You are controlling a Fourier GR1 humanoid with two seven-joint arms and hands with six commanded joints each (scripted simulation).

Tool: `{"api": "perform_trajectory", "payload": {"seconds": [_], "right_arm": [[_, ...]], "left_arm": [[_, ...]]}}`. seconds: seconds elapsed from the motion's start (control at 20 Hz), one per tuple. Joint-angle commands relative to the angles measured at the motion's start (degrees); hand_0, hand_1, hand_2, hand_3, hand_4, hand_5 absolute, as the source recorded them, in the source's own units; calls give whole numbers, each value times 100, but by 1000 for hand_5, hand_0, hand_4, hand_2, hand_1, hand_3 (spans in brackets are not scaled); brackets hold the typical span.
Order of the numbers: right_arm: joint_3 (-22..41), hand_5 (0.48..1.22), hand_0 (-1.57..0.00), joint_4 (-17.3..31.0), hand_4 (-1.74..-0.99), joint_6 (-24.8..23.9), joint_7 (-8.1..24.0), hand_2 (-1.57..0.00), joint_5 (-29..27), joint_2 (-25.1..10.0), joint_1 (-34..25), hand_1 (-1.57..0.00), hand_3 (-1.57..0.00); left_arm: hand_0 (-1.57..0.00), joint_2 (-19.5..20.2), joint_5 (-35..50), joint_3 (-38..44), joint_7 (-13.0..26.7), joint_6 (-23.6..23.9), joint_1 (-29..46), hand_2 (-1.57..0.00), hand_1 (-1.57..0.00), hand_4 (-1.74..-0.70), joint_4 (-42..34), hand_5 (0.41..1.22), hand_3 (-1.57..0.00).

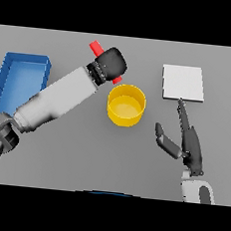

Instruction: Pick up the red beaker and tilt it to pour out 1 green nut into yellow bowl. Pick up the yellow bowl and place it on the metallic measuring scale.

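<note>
My left hand (111, 63) is curled round the red beaker (97, 47), held tilted just behind the yellow bowl (126, 105). Only the beaker's two ends show, one above the hand and one below it near the bowl's far rim. The bowl stands upright at the table's middle; I see no green nut. The metallic measuring scale (183, 83) is a flat pale square to the bowl's right. My right hand (187, 139) rests open on the table just in front of the scale, fingers straight and pointing toward it, thumb spread toward the bowl.
A blue tray (21, 78) lies at the table's left edge, beside my left forearm (56, 99), which crosses diagonally from the lower left.
</note>
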Motion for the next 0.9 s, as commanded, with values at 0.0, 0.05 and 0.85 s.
{"api": "perform_trajectory", "payload": {"seconds": [0.0, 0.05, 0.85], "right_arm": [[-25, 697, 1, 1, -1063, 32, -67, 1, -71, -3, -1, 1, 1], [-48, 700, 1, -32, -1060, 28, -77, 1, -61, -52, 16, 1, 1], [-38, 672, 1, 60, -1059, -159, -216, 1, 89, 24, -8, 1, 1]], "left_arm": [[-1571, -4, -75, -91, -33, 24, -69, -1571, -1571, -1723, 48, 1220, -1571], [-1571, -1, -122, -172, -52, 7, -109, -1571, -1571, -1726, 45, 1220, -1571], [-1571, -448, -1163, -1905, -234, -75, -886, -1571, -1571, -1732, 413, 1221, -1571]]}}
